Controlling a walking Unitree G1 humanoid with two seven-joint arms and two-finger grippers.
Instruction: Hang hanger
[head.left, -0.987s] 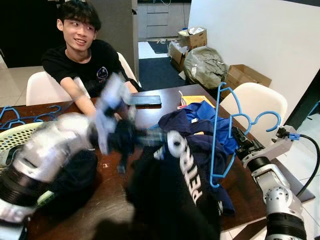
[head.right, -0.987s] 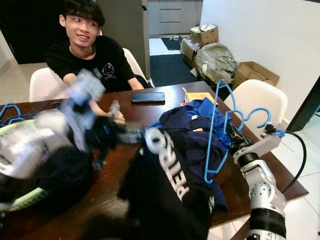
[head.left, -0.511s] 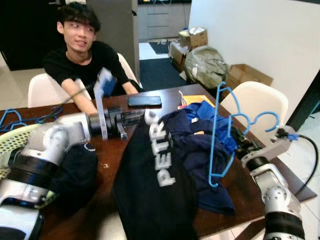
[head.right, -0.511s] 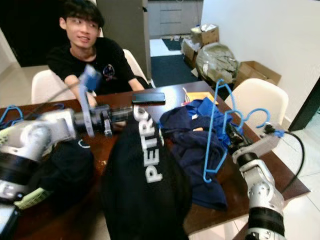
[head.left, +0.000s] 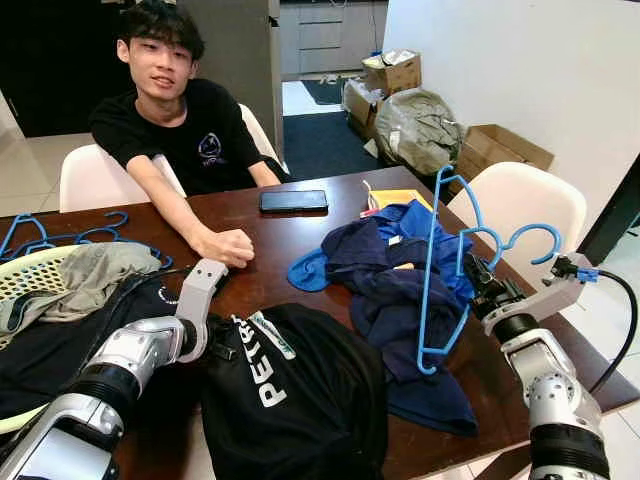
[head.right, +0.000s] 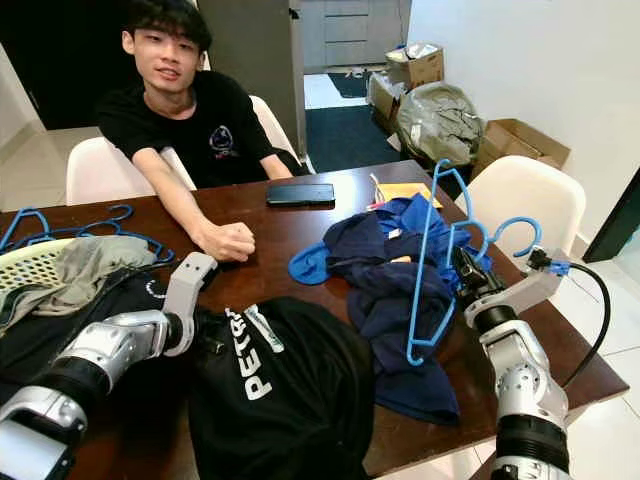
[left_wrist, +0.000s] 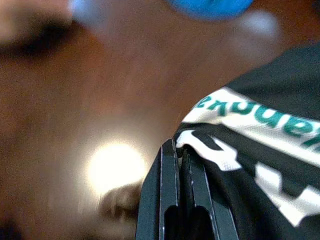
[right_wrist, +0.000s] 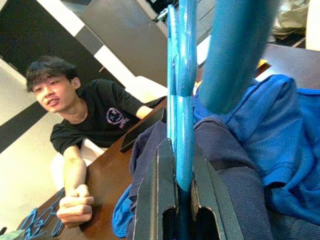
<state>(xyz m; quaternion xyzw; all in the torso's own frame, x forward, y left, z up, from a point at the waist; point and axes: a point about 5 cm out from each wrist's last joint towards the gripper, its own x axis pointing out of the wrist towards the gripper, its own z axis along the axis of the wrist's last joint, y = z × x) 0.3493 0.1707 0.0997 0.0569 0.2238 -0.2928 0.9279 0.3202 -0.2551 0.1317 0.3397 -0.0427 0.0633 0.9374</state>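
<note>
So the dark brown wooden surface (head.left: 300, 245) is taking up most of the scene, with a person in a black t-shirt (head.left: 185, 125) sitting at the far side on a white chair (head.left: 90, 180), one fist resting on the wood. A white chair (head.left: 520, 205) is also standing at the right edge.

Nearest the camera, a black t-shirt with white lettering (head.left: 300, 400) is lying bunched up on the surface. Just right of it, a pile of navy and blue clothes (head.left: 400, 280) is spreading out toward the right edge. On the left, a pale woven basket (head.left: 30, 275) is holding a greyish garment (head.left: 85, 275), and a few more blue hangers (head.left: 60, 235) are lying flat behind it.

The blue plastic hanger (head.left: 440, 270) is hanging in the air over the right side of the blue clothes pile. It's standing on end: long axis running top to bottom, one shoulder tip pointing up, the other down, and the hook (head.left: 535, 235) sticking out sideways to the right.

The right tool (head.left: 478, 285) is pinching the hanger near the neck, fingers pressed onto the blue plastic. The left tool (left_wrist: 182, 155) is pressed together on a fold of the black t-shirt by the white lettering, low on the surface.

A black phone (head.left: 293, 200) is lying flat in the middle, far side.
</note>
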